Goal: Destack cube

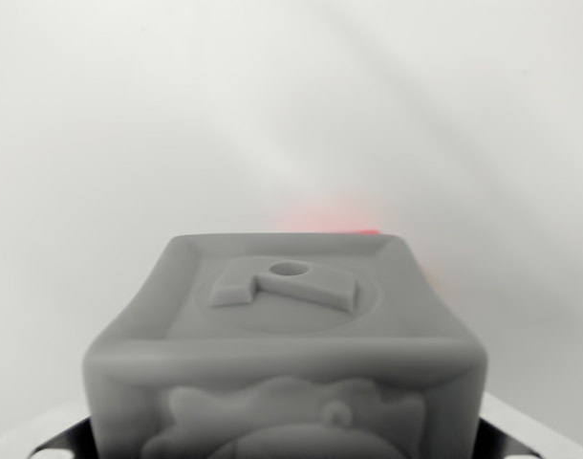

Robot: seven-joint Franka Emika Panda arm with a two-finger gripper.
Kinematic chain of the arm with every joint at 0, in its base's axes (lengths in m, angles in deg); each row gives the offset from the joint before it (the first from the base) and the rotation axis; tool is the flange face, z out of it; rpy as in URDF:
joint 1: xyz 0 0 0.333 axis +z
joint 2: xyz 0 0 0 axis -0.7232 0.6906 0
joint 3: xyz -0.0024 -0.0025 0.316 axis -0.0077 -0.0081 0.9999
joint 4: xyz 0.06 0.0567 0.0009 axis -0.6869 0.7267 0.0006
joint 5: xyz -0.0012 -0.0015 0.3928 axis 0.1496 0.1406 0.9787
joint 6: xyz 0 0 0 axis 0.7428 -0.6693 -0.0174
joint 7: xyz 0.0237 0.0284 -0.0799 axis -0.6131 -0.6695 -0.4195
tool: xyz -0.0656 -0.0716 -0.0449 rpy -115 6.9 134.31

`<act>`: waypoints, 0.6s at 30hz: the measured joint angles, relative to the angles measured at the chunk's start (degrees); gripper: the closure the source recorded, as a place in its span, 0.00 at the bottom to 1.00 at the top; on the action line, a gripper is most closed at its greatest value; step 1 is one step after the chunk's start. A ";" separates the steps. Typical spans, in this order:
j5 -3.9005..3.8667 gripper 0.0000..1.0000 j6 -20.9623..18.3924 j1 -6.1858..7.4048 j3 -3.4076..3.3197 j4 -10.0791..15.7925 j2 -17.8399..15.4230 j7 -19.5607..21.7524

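Wrist view: a grey cube [284, 349] fills the lower middle of the frame, very close to the camera. Its top face carries a raised shape with a small round hole; its front face shows a raised relief. Behind it, a red blur [330, 218] glows against a pale, hazy background. The pincer is closed on the cube.

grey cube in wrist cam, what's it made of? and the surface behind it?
Grey cube: looks like matte moulded plastic or rubber; uniform grey, rounded edges, embossed relief, no gloss. Could be soft, can't tell. White surface behind: smooth, plain, blurred; material unclear.
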 joint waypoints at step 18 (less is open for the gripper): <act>0.00 1.00 0.01 3.12 0.79 -1.08 1.07 6.76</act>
